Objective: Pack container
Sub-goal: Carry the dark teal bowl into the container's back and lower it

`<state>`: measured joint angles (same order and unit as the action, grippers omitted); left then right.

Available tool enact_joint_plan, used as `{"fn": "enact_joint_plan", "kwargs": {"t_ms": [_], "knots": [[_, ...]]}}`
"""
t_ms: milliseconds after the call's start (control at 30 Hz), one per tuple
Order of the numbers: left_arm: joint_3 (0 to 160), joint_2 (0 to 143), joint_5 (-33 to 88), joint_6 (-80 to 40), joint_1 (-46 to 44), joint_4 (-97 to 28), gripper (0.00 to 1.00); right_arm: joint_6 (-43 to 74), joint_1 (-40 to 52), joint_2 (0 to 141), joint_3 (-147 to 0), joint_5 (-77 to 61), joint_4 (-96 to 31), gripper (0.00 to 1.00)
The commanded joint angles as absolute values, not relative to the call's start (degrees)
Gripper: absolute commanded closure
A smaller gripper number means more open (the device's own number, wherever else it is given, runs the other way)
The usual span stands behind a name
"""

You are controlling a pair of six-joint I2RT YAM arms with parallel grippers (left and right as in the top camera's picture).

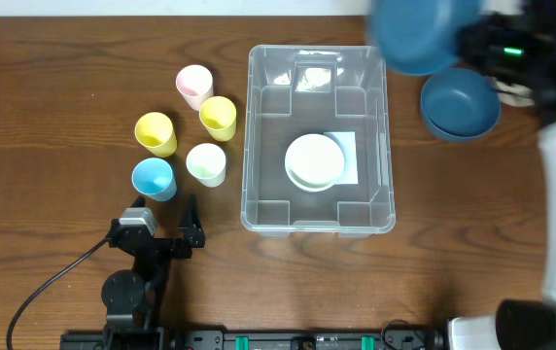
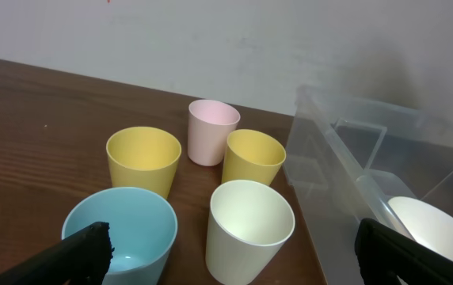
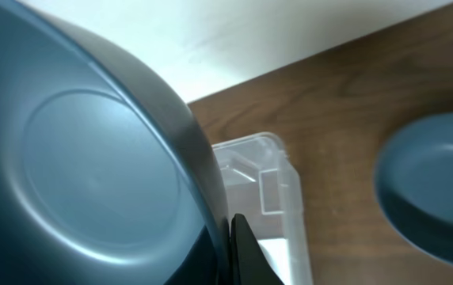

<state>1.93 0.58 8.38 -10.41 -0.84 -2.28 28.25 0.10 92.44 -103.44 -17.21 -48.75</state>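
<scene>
Container (image 1: 250, 136): mid-table, upright and open; a white bowl (image 1: 314, 160) sits on its base.
Right gripper (image 3: 230, 249): pressed together on the rim of a blue bowl (image 1: 419, 34), held above the container's far right corner.
Left gripper (image 1: 166, 214): spread wide, empty, left of the container beside a light-blue cup (image 1: 153, 178).
Handling: the container looks light, stiff and slick-walled. It is too wide to span, so pinch its moulded rim.
</scene>
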Motion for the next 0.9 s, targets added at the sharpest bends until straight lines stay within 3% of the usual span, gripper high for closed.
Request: {"fn": "enact_joint_plan", "kwargs": {"t_ms": [0,167,467,867], "knots": [[0.23,0.23,8.19,-9.45,-0.56,-3.11,0.02,28.64,7.44,96.53,-103.39,-3.57,-46.30,0.99],[0.23,0.23,8.19,-9.45,-0.56,-3.11,0.02,31.33,12.82,103.11,-103.39,-1.78,-43.79,0.99],[0.23,0.23,8.19,-9.45,-0.56,-3.11,0.02,33.17,14.06,112.75,-103.39,-1.74,-42.65,0.99],[0.23,0.23,8.19,-9.45,-0.56,-3.11,0.02,33.17,15.25,114.72,-103.31,-1.89,-44.66,0.99]]}}
